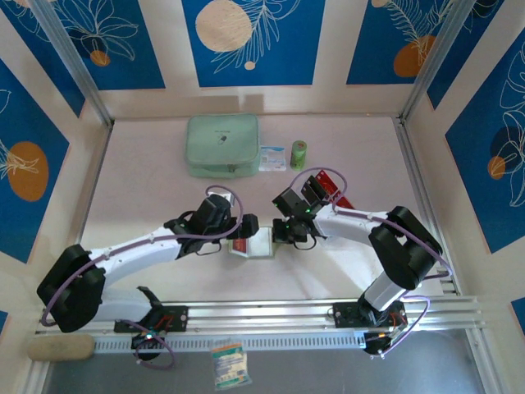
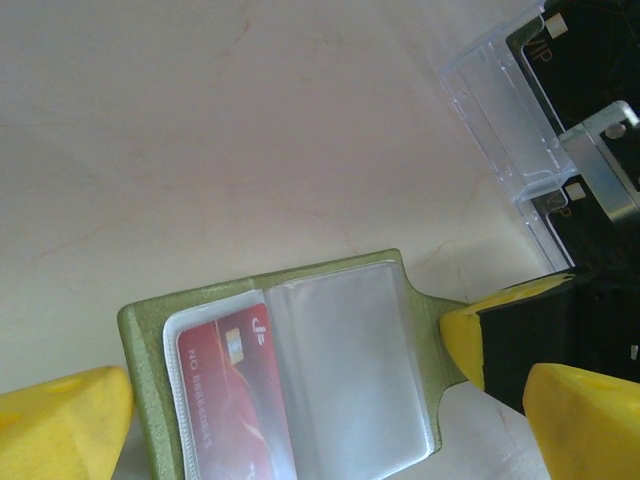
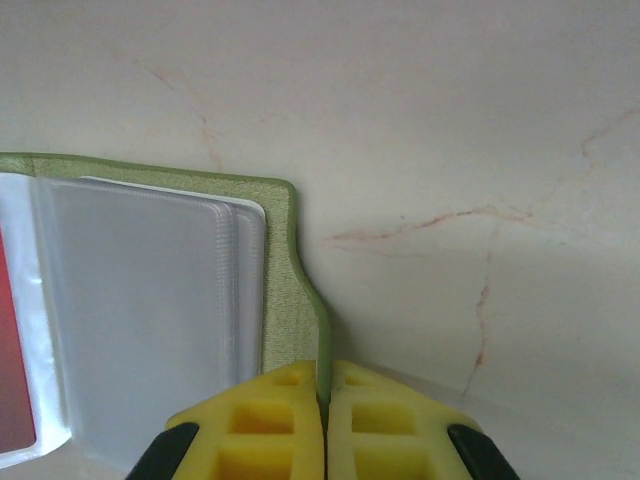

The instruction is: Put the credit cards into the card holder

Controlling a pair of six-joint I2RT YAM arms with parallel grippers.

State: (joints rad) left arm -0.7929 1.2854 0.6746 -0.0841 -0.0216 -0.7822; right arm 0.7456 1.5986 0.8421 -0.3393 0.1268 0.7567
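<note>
The olive-green card holder (image 2: 145, 330) lies open on the table, its clear sleeves facing up. A red credit card (image 2: 235, 400) sits inside the left sleeve; the sleeve beside it looks empty. My left gripper (image 2: 320, 440) stands open over the holder, one yellow finger (image 2: 60, 420) on each side of it and nothing between them. My right gripper (image 3: 322, 395) is shut on the card holder's (image 3: 285, 290) tab edge. From above, the holder (image 1: 261, 244) lies between the left gripper (image 1: 244, 232) and right gripper (image 1: 283, 232). More dark cards (image 2: 580, 60) stand in a clear rack.
The clear acrylic rack (image 1: 324, 189) stands just behind the right gripper with a red card (image 1: 332, 182) in it. A mint zip pouch (image 1: 222, 146), a small packet (image 1: 272, 158) and a green roll (image 1: 299, 154) sit at the back.
</note>
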